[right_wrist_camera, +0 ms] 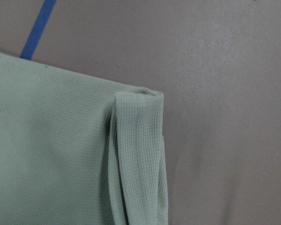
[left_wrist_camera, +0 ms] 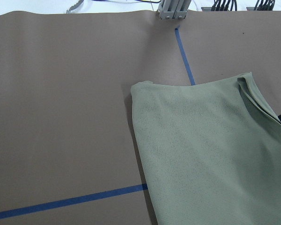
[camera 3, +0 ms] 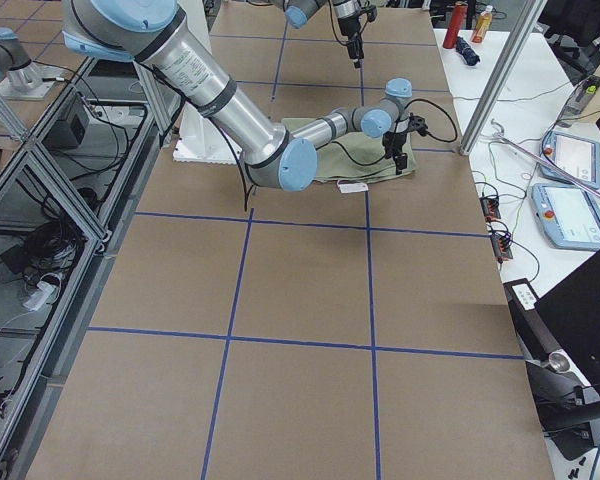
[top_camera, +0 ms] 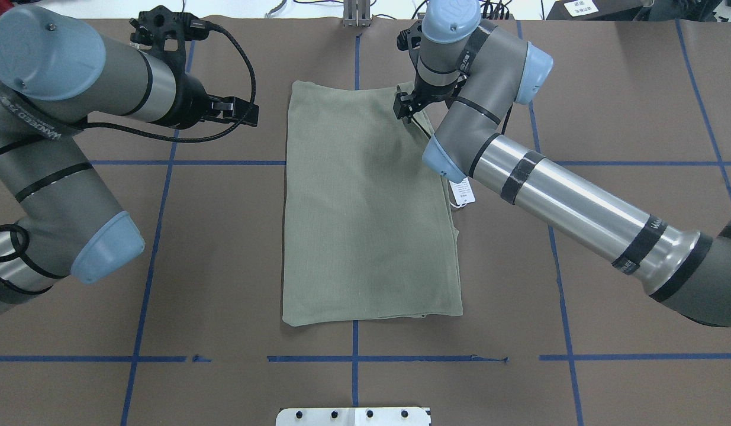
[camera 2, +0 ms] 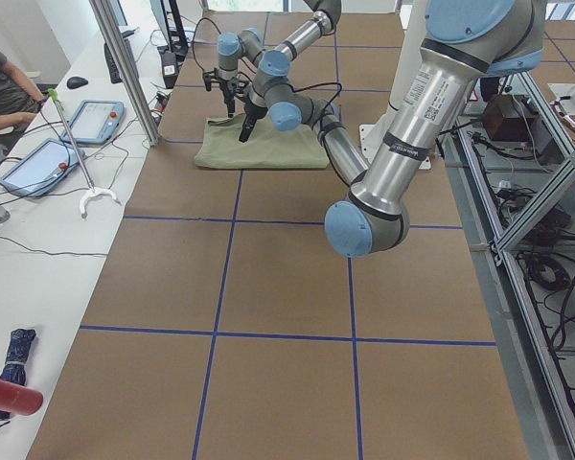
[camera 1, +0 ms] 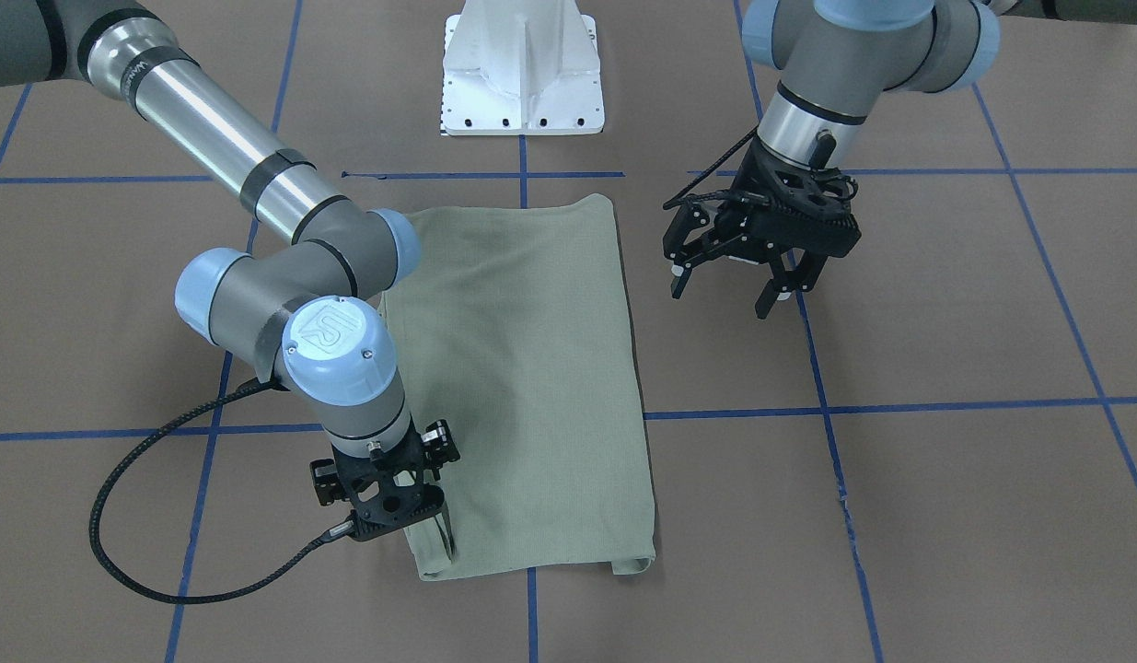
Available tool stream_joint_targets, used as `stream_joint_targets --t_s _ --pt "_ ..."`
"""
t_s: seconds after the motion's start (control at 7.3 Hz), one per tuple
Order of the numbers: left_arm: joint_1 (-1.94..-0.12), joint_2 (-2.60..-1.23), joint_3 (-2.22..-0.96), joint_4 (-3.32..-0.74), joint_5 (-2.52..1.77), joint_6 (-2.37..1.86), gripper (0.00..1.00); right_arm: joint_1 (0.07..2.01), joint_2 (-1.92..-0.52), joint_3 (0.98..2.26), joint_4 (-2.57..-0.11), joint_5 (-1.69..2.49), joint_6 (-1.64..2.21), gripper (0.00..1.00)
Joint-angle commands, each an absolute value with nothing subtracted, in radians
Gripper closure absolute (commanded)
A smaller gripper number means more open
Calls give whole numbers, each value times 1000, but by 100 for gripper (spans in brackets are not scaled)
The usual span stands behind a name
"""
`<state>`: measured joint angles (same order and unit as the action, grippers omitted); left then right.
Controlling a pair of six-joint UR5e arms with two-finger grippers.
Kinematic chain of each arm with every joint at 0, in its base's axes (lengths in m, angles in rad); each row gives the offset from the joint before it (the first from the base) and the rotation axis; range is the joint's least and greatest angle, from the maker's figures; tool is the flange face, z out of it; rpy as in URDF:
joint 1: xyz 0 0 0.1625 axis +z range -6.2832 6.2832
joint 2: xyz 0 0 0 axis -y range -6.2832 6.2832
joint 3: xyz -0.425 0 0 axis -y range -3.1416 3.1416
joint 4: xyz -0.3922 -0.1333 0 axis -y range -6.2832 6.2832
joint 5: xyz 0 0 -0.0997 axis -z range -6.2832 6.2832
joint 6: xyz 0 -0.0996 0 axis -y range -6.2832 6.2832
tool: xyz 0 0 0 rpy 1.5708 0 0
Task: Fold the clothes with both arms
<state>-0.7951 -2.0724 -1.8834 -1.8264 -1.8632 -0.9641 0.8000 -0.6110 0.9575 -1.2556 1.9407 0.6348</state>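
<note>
The shirt (camera 1: pixel 531 368) lies flat on the brown table (camera 1: pixel 945 322), folded into a long rectangle, with its short ends toward and away from the robot. Its white tag (top_camera: pixel 463 192) pokes out from the edge on the robot's right, just under the right arm.

The right gripper (camera 1: pixel 393 479) points straight down at the shirt's far right corner, one finger (camera 1: pixel 447 532) touching the cloth there. The jaws are wide open, not pinched on the fabric (the wrist camera shows only the corner's layered edge, no fingers).

The left gripper (camera 1: pixel 723 290) hangs off to the shirt's other side, toward its end farthest from the robot, above bare table, its jaws spread wide with nothing between them.
</note>
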Motion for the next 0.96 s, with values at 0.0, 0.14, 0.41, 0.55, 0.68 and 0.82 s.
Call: stream_joint_targets --t_s 0.0,0.14,0.41,0.55,0.68,0.82 --pt "-804 -2072 -1882 -1827 -1864 -959 0 796 -559 839 -1186 1930 634 0" --pt "-807 -2072 -1882 -1827 -1864 -959 0 796 -557 818 -1163 1924 634 0" --pt "-810 -2072 -1882 -1827 -1865 -959 0 793 -557 801 -1157 1922 634 0" --pt "-810 -2072 -1882 -1828 -1864 -959 0 790 -557 801 -1157 1924 634 0" --pt "-811 -2072 -1881 -1829 -1864 -959 0 788 -557 801 -1157 1924 634 0" --pt "-811 -2072 -1881 -1829 -1864 -954 0 788 -557 799 -1157 1924 634 0"
